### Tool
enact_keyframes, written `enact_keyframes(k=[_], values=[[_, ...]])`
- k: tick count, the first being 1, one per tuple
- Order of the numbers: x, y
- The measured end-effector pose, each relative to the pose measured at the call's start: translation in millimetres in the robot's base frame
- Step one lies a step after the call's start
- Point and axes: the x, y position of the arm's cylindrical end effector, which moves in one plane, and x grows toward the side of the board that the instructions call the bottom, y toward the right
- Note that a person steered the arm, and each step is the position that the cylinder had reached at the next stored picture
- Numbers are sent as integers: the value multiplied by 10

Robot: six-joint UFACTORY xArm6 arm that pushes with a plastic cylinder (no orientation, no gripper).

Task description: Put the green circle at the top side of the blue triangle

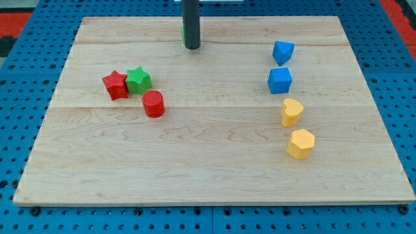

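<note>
Ideally my tip (191,47) rounds to the left of the half-hidden green circle (184,36), then pushes it right, stopping above the blue triangle (283,51). No gripper is fitted, only the rod.

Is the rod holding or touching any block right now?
Nothing is held. My tip is against a green block mostly hidden behind it.

pale wood board (214,162), matt blocks

No legible text, label, brand, number or sign appears anywhere in the view; the wooden tabletop (214,175) bears only plain grain; the coloured blocks and the dark rod carry no markings.
</note>
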Motion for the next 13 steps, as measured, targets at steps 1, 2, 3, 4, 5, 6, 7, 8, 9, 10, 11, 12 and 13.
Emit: enact_keyframes(k=[1, 2, 3, 4, 5, 6, 7, 8, 9, 10, 11, 12, 13], values=[[0, 0], [-8, -178], [-87, -609], [-282, -173], [-285, 578], [-364, 340], [-688, 101], [-602, 599], [-513, 1234], [-514, 1270], [-488, 1330], [-414, 1383], [-416, 1068]])
